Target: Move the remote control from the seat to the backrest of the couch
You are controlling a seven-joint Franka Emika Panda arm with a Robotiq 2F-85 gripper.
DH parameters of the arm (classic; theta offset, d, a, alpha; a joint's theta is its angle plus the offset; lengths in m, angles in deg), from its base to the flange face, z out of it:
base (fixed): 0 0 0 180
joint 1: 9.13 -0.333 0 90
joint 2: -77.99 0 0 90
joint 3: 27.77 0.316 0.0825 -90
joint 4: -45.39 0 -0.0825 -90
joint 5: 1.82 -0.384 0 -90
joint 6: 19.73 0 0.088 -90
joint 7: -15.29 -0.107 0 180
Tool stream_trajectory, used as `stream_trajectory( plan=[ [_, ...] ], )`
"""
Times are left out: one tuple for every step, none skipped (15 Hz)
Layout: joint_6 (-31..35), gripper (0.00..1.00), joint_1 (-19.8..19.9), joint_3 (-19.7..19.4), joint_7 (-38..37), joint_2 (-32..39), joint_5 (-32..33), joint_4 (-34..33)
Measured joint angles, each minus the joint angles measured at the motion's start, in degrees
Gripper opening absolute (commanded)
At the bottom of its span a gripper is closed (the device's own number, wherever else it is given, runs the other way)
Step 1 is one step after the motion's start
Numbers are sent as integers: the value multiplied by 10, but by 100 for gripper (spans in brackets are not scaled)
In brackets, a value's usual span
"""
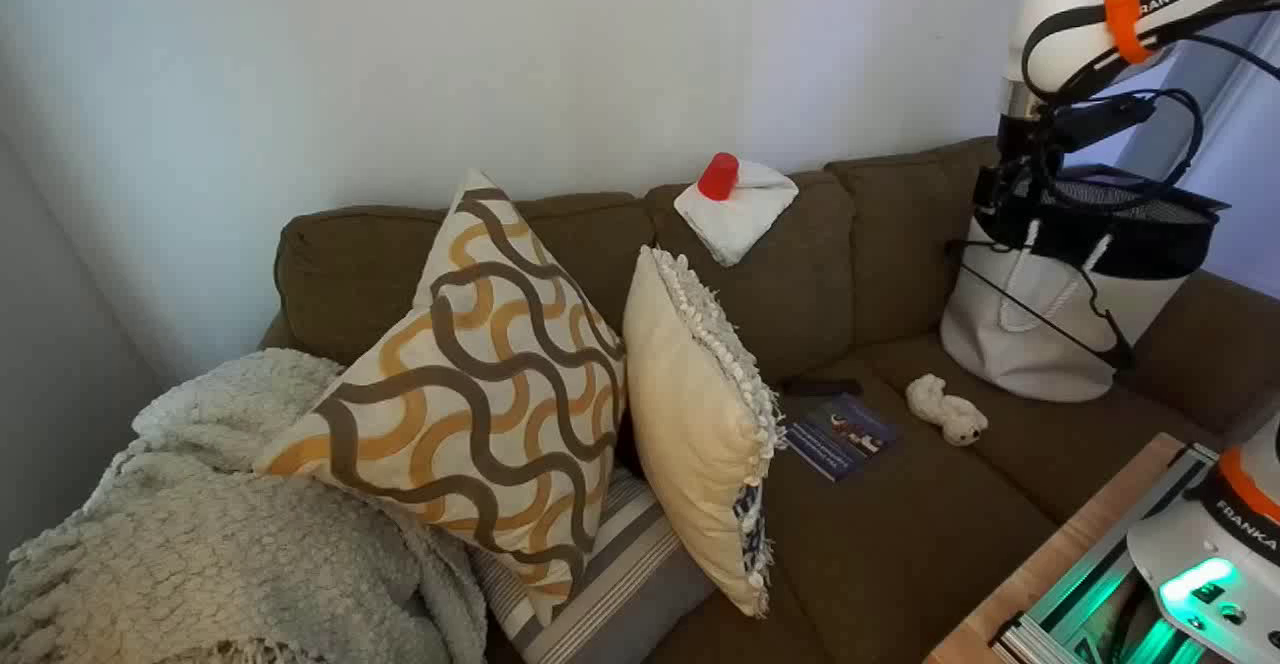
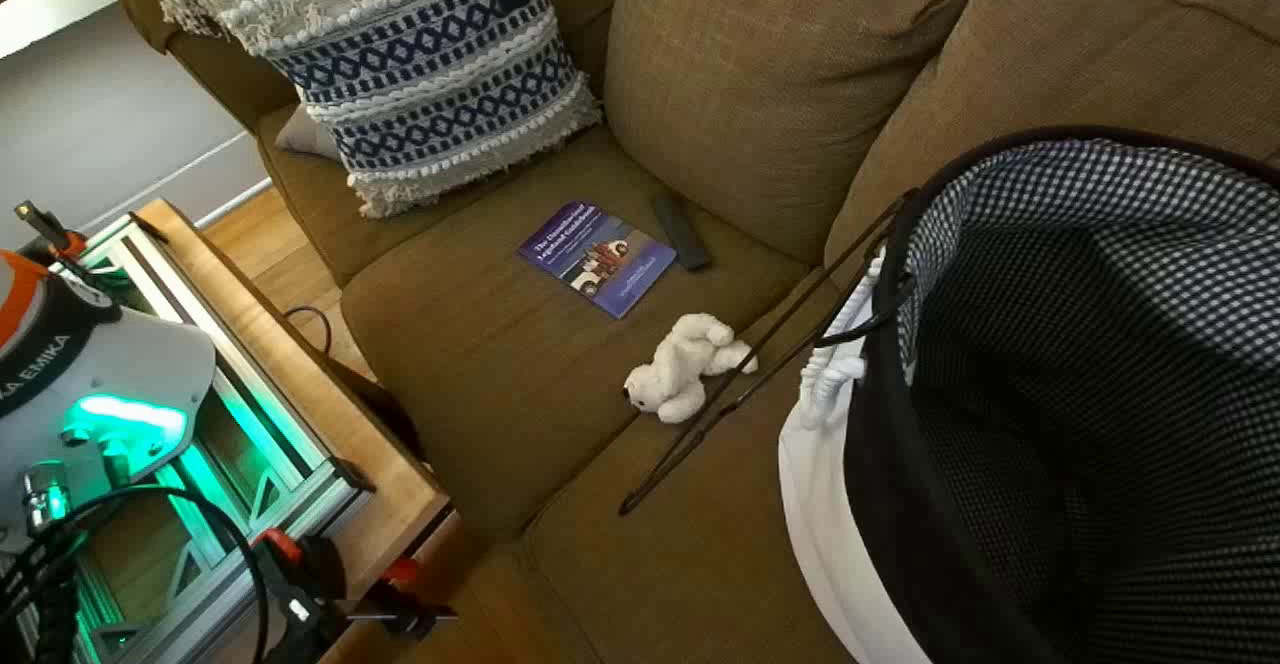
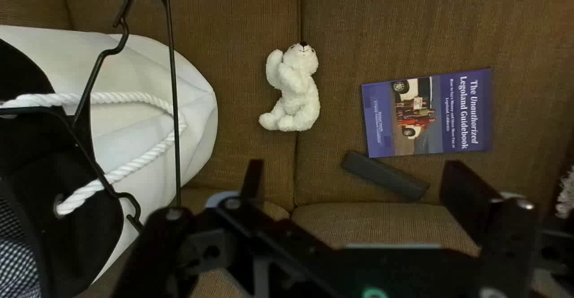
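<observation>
Your gripper (image 3: 356,174) shows in the wrist view, released, its dark, blocky fingers spread wide over the brown weave of the couch (image 1: 805,294). And there's your remote control (image 3: 385,175), a slim, matt, dark bar, lying flat on the coarse fabric of the seat (image 2: 470,364)! You see it at a slant, just beside the purple paperback book (image 3: 448,118) and near the foot of the backrest (image 2: 780,84), plump and rounded in that same brown cloth. Across the seat you get the plush bear (image 3: 296,94), white and fuzzy, sprawled by the seam between two cushions. Then comes the hamper (image 1: 1060,344), a soft white cylinder with a black upper band, a checked lining, and a thick twisted rope handle (image 3: 134,165); a thin, angular black hanger (image 3: 174,87) shows across its side. Up on the backrest, in an exterior view, you have a smooth red cup (image 1: 719,177) on a white cloth (image 1: 740,229) draped over the top edge. At the far end, look at those textures: the square patterned pillow (image 1: 500,384) with gold and brown waves, the fringed pillow (image 2: 440,94) with tufts and blue diamonds, and the curly fleece blanket (image 1: 230,534) in a heap beside them
</observation>
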Motion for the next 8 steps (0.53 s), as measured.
stream_trajectory(
  plan=[
    [0, 100, 0, 0, 0, 0, 0, 0],
    [0, 100, 0, -1, 0, 0, 0, 0],
    [0, 100, 0, -1, 0, 0, 0, 0],
    [0, 100, 0, -1, 0, 0, 0, 0],
    [0, 100, 0, -1, 0, 0, 0, 0],
    [0, 100, -3, -2, 3, 0, 0, 0],
    [0, 100, -5, -4, 14, 2, -2, -1],
    [2, 100, -6, -8, 33, 6, -6, -3]
  ],
)
